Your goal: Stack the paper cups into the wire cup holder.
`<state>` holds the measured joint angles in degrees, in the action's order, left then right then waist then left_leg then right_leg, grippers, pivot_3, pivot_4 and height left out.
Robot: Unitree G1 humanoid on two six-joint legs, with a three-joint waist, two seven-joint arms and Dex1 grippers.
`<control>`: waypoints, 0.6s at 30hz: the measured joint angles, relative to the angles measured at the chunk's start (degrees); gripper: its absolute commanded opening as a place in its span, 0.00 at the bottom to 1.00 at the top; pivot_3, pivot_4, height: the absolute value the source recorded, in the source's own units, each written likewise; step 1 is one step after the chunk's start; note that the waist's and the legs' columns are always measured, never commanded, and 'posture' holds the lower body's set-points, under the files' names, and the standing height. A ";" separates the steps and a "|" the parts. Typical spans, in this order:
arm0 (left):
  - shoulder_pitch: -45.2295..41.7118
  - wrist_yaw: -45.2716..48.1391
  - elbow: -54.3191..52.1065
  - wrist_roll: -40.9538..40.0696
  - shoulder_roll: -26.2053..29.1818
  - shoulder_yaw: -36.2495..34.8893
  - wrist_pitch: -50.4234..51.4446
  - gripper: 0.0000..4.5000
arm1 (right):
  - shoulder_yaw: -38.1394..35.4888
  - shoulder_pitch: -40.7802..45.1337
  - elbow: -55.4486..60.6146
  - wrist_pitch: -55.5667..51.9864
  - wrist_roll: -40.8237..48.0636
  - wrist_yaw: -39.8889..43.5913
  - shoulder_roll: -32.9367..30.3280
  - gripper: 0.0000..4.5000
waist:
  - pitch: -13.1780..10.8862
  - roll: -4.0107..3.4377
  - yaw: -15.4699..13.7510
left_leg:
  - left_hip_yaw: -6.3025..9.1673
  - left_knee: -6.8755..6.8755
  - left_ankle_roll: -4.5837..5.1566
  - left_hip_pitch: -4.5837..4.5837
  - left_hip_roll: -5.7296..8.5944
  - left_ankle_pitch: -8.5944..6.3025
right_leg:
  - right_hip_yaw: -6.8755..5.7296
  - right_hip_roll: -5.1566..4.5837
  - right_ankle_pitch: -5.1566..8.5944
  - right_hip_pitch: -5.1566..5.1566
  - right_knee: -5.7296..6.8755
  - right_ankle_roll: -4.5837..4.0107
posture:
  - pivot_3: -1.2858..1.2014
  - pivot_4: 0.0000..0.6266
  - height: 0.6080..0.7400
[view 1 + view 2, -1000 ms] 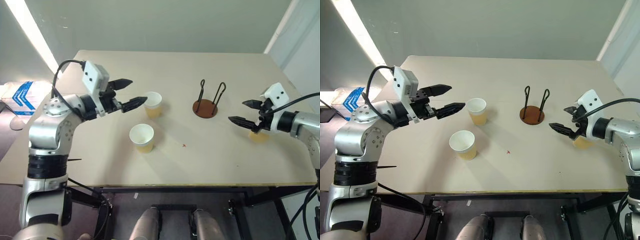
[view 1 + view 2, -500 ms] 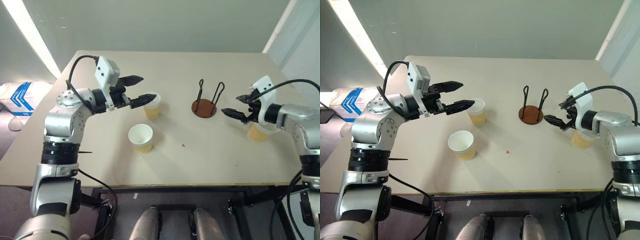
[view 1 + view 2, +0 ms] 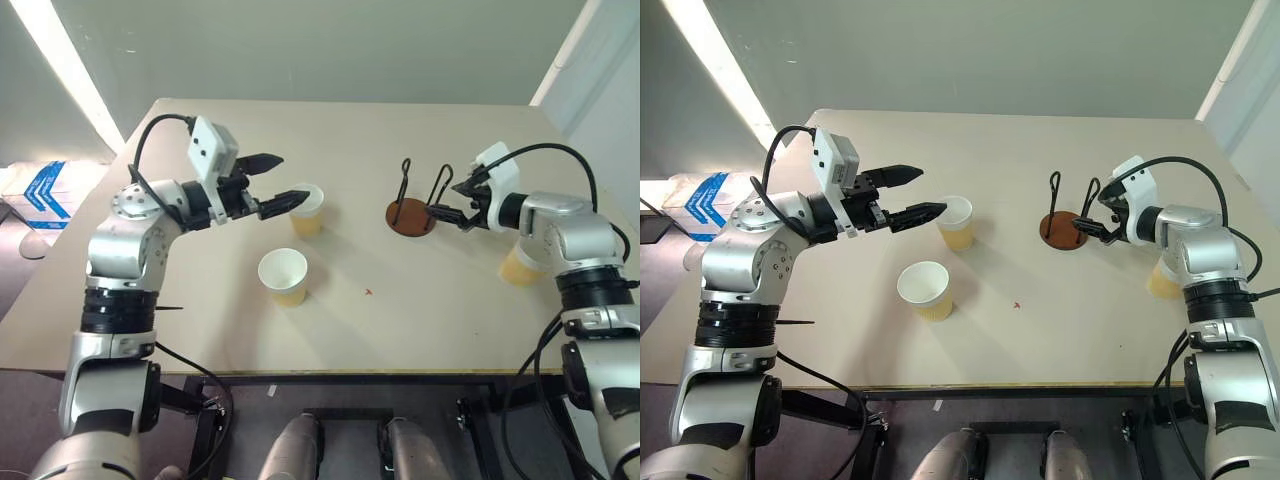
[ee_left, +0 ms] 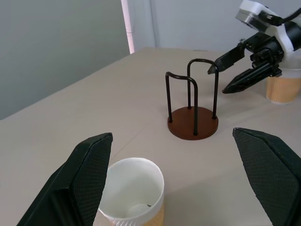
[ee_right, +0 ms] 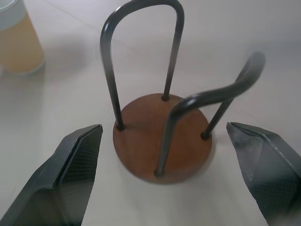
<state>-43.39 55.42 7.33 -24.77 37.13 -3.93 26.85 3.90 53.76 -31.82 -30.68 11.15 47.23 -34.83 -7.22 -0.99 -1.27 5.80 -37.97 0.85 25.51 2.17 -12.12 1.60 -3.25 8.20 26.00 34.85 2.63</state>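
Note:
Three paper cups stand upright on the table: one far left of centre [image 3: 306,208], one nearer [image 3: 283,275], and one at the right [image 3: 520,265], partly behind my right forearm. The wire cup holder [image 3: 411,215], a brown disc with two black wire loops, stands empty between them. My left gripper [image 3: 290,180] is open, its fingers above and just short of the far cup. My right gripper [image 3: 445,203] is open just right of the holder, and its fingers [image 5: 70,169] are near the top of the holder's right loop.
The beige table [image 3: 420,320] has bare room in front of the holder and cups, with a small red speck [image 3: 368,292] on it. Its right edge lies close beyond the right cup. A blue and white box [image 3: 40,190] lies on the floor at the left.
My right gripper has moved away from the right cup, forward and leftward up to the wire holder, staying open. The left gripper remains open by the far cup.

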 measured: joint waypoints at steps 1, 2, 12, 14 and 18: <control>0.01 -0.16 -0.35 -0.05 0.00 -0.01 0.07 1.00 | 0.00 0.57 -0.86 0.43 -0.17 0.00 0.59 0.99 | 0.00 0.00 0.00 | 0.00 0.00 -0.01 0.00 0.00 -0.01 | 0.00 0.00 0.00 0.00 0.00 -0.01 | 0.52 0.24 1.00; 0.01 -0.41 -0.75 -0.07 0.01 -0.04 0.21 1.00 | 0.00 1.08 -1.74 0.88 -0.24 -0.02 1.19 0.99 | 0.00 0.00 0.00 | 0.00 0.00 -0.02 0.00 0.00 -0.02 | 0.00 0.00 0.01 0.00 0.01 -0.01 | 0.52 0.24 1.00; 0.99 -0.46 -1.72 -0.41 1.09 -0.55 1.18 1.00 | -0.71 2.47 -5.73 2.82 -1.18 -0.70 2.67 0.39 | 0.00 0.00 -0.02 | 0.04 0.00 -0.25 -0.01 0.00 -0.14 | -0.02 0.01 0.02 0.03 0.06 -0.04 | 0.52 0.24 1.00; 1.01 0.18 -1.67 -0.37 2.35 -0.56 1.16 1.00 | -0.83 2.46 -5.62 2.66 -1.17 -0.52 2.56 0.23 | 0.00 -0.01 0.02 | 0.05 0.01 -0.26 -0.01 -0.01 -0.15 | -0.02 0.02 0.03 0.05 0.07 -0.05 | 0.52 0.24 1.00; 1.00 0.98 -1.13 -0.36 3.29 -0.72 1.09 1.00 | -1.16 2.27 -3.40 1.32 -0.98 0.38 2.35 0.01 | -0.01 -0.01 0.01 | 0.06 0.01 -0.27 -0.01 -0.01 -0.16 | -0.02 0.02 0.09 0.04 0.07 -0.16 | 0.52 0.24 1.00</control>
<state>-42.39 56.40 6.20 -25.13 40.42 -4.65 27.94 2.74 56.03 -35.22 -29.36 10.17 47.61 -32.48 -7.23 -1.00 -1.26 5.86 -37.96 0.58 25.50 2.16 -12.29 1.58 -3.23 8.29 26.04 34.93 2.47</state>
